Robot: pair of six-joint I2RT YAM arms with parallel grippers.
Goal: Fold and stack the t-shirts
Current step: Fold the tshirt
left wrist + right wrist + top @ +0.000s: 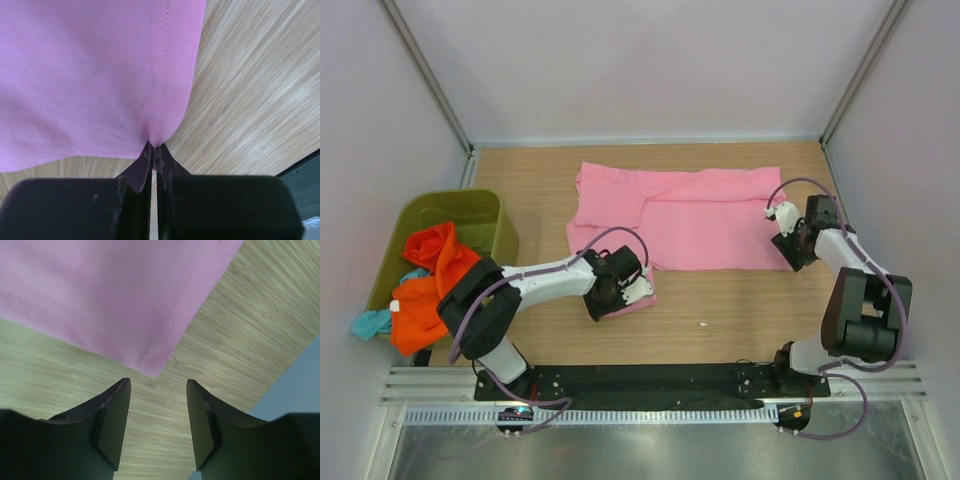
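Observation:
A pink t-shirt point(690, 215) lies spread across the far middle of the wooden table, partly folded. My left gripper point(628, 290) is shut on its near left corner, where the hem point(159, 95) bunches into the closed fingertips. My right gripper point(788, 243) is open and empty just off the shirt's near right corner point(152, 371), with the corner lying ahead of the fingers and not between them. Orange and teal shirts point(430, 285) are heaped in and over the green bin.
A green bin point(485, 215) stands at the left edge of the table. White walls close the far side and both sides. A small white speck point(701, 323) lies on the wood near the front. The black mounting rail point(650, 380) runs along the near edge.

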